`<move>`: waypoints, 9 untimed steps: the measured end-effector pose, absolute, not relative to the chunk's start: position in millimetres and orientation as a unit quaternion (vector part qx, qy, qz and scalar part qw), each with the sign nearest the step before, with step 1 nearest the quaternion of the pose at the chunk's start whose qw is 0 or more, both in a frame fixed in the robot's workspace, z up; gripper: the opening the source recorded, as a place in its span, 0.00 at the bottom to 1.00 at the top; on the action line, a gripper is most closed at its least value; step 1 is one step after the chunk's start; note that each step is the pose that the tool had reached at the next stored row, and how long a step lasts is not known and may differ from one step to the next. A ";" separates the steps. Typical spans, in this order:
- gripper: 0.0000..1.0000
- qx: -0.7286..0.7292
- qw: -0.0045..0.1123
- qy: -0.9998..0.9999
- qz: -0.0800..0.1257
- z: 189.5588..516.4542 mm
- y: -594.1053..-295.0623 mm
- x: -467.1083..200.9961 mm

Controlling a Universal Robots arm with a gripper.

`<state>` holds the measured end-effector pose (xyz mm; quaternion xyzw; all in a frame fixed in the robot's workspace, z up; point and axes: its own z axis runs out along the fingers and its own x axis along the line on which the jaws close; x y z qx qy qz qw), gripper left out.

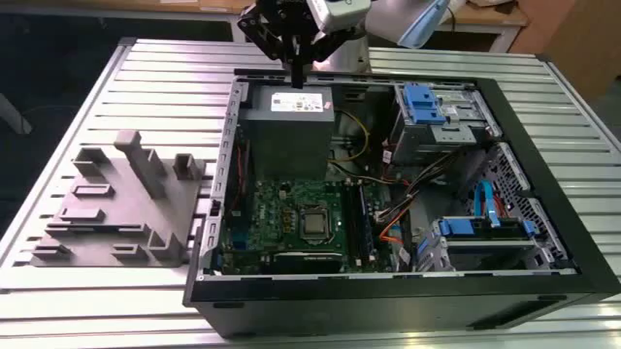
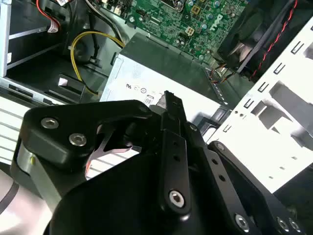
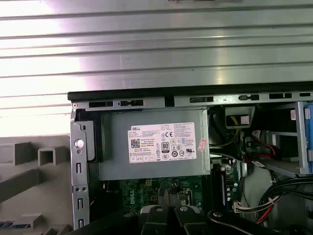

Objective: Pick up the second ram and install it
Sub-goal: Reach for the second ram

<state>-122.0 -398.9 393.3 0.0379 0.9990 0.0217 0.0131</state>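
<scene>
Exterior view: one gripper [image 1: 296,81] hangs above the one power supply [image 1: 286,134] inside the one open computer case [image 1: 388,302], jaws pressed together; one grey holder [image 1: 116,211] lies on the table [image 1: 165,65] at that view's left. Second wrist view: closure confirmed; whether the second ram sits between cannot be told. First wrist view: two fingertips [image 3: 157,215] side by side.

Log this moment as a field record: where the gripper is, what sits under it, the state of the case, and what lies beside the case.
gripper position: gripper points down over one end of the open computer case
under it: power supply
held item: cannot tell
case state: side open, motherboard exposed
beside case: grey fixture on the table, at the exterior view's left
</scene>
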 end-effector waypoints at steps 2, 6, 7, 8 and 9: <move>0.07 0.038 0.013 0.999 0.022 393.3 -398.9 -122.0; 0.07 0.038 0.013 0.999 0.022 393.3 -398.9 -122.0; 0.07 0.038 0.013 0.999 0.022 393.3 -398.9 -122.0; 0.07 0.038 0.013 0.999 0.022 393.3 -398.9 -122.0; 0.07 0.038 0.013 0.999 0.022 393.3 -398.9 -122.0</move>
